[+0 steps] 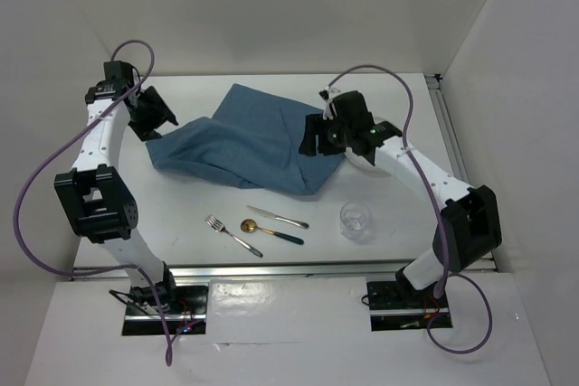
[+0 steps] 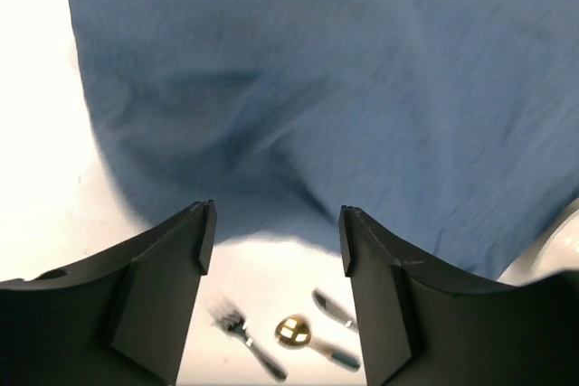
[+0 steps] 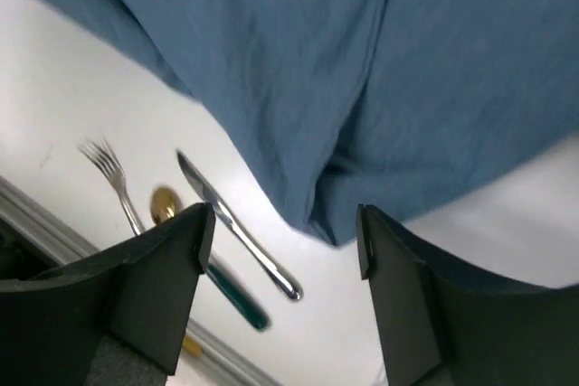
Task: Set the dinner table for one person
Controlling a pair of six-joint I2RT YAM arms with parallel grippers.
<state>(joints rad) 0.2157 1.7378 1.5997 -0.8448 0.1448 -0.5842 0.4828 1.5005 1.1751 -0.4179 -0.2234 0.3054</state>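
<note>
The white dinner table [image 1: 407, 106] bears a rumpled blue cloth placemat [image 1: 253, 137] at its middle. In front of the cloth lie a fork [image 1: 231, 234], a gold-bowled spoon with a teal handle [image 1: 269, 230] and a knife [image 1: 279, 217]. A clear glass [image 1: 355, 221] stands to their right. My left gripper [image 1: 156, 117] is open and empty at the cloth's left edge; its wrist view [image 2: 276, 223] shows the cloth [image 2: 317, 88] just beyond the fingers. My right gripper [image 1: 314, 140] is open and empty over the cloth's right corner [image 3: 362, 88], with the knife [image 3: 240, 232] below.
A white rounded dish [image 1: 360, 162] lies partly hidden under the right arm. A metal rail [image 1: 271, 268] runs along the table's front edge. White walls enclose the table at the back and both sides.
</note>
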